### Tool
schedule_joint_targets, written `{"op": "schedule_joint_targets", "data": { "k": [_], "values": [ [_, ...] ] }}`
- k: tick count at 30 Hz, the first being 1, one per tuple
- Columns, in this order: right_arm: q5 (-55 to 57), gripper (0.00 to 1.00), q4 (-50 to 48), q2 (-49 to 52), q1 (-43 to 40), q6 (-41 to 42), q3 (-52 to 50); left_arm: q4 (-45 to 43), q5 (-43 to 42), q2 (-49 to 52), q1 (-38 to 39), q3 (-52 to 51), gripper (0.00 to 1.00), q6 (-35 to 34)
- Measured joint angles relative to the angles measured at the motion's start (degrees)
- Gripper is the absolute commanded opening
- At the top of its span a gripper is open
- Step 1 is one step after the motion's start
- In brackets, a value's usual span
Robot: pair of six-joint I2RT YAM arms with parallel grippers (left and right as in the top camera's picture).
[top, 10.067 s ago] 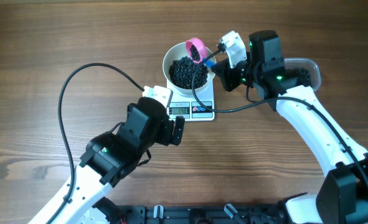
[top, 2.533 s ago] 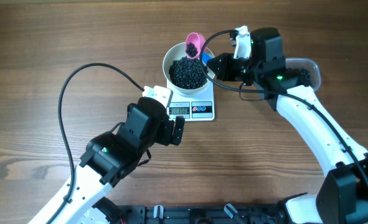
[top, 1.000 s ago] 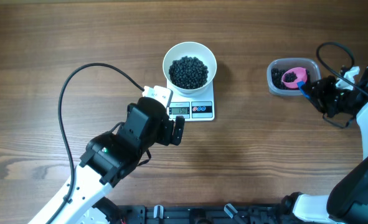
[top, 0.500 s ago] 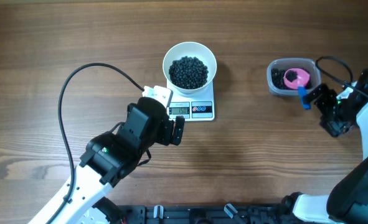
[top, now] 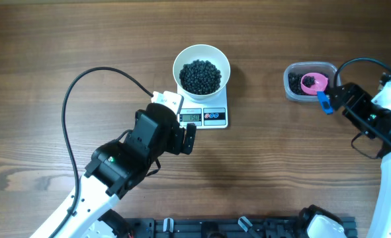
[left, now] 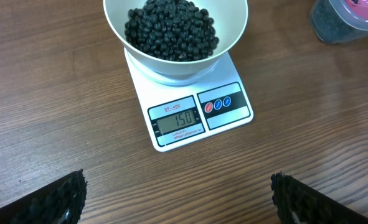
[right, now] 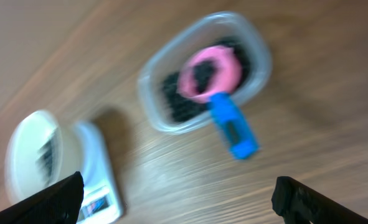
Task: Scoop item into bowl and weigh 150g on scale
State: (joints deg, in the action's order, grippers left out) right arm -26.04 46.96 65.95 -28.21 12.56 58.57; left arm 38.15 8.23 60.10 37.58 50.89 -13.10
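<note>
"150" on display (left: 179, 120) of scale (left: 232, 93)

Robotics lab bench: left arm (top: 126, 158), right arm (top: 374, 119), wooden table (top: 49, 39).

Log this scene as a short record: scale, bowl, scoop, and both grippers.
scale: flat white kitchen scale, display reads 150
bowl: round white bowl, on the scale, filled with small black beans
scoop: pink scoop with blue handle, lying in the clear plastic tub
left gripper: open, empty
right gripper: open, empty
</note>
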Motion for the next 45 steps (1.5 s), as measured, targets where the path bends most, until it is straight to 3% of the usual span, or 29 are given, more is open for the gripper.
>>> {"op": "schedule_joint_targets", "data": {
  "k": [3, 7, 11, 17, 24, 28, 39, 45],
  "values": [
    [-8.7, 1.00, 4.9, -2.7, 0.0, -5.7, 0.0, 0.0, 0.0, 0.0, 0.0, 0.0, 1.00, 0.0],
    [-10.2, 1.00, 14.6, -9.0, 0.0, -11.1, -0.1, 0.0, 0.0, 0.0, 0.0, 0.0, 1.00, 0.0],
    [-9.8, 1.00, 13.6, -16.6, 0.0, -13.9, -0.1, 0.0, 0.0, 0.0, 0.0, 0.0, 1.00, 0.0],
    [-5.6, 1.00, 12.8, -28.2, 0.0, -14.4, -0.1, 0.0, 0.0, 0.0, 0.0, 0.0, 1.00, 0.0],
    [-3.5, 1.00, 15.1, -28.5, 0.0, -9.2, -0.1, 0.0, 0.0, 0.0, 0.0, 0.0, 1.00, 0.0],
    [-2.8, 1.00, 15.6, -28.4, 0.0, -10.9, -0.1, 0.0, 0.0, 0.0, 0.0, 0.0, 1.00, 0.0],
    [-2.0, 1.00, 7.8, -28.7, 1.0, -18.8, -0.9, 0.0, 0.0, 0.0, 0.0, 0.0, 1.00, 0.0],
    [-1.9, 1.00, -7.5, -41.7, 7.2, -21.9, -15.4, 0.0, 0.0, 0.0, 0.0, 0.0, 1.00, 0.0]
  ]
}}
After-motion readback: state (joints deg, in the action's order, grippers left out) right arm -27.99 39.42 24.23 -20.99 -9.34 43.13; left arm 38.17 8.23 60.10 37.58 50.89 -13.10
